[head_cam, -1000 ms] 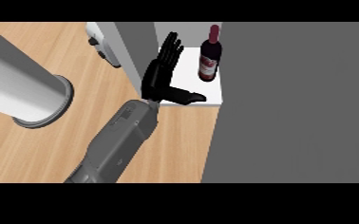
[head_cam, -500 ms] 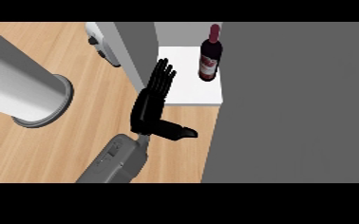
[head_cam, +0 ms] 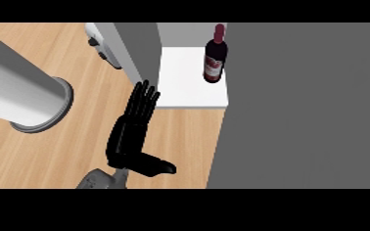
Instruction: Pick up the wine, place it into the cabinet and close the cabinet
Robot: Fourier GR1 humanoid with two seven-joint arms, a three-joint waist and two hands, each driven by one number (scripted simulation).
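Since the wine (head_cam: 213, 55) already stands upright on the cabinet (head_cam: 189, 94) shelf, far right, your hand (head_cam: 131, 131) lies flat and empty, fingers straight, just near the cabinet's left side wall, drawing back from the cabinet.

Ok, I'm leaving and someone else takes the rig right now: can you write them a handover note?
Hands: one black hand is in view, open, fingers straight, thumb out, holding nothing, over the wooden counter. Which hand it is cannot be told for sure from this view. No other hand shows.
Things: the wine stands upright on the white shelf inside the cabinet.
Done: wine placed.
Left: close the cabinet; its door stands open at the right, away from the hand.
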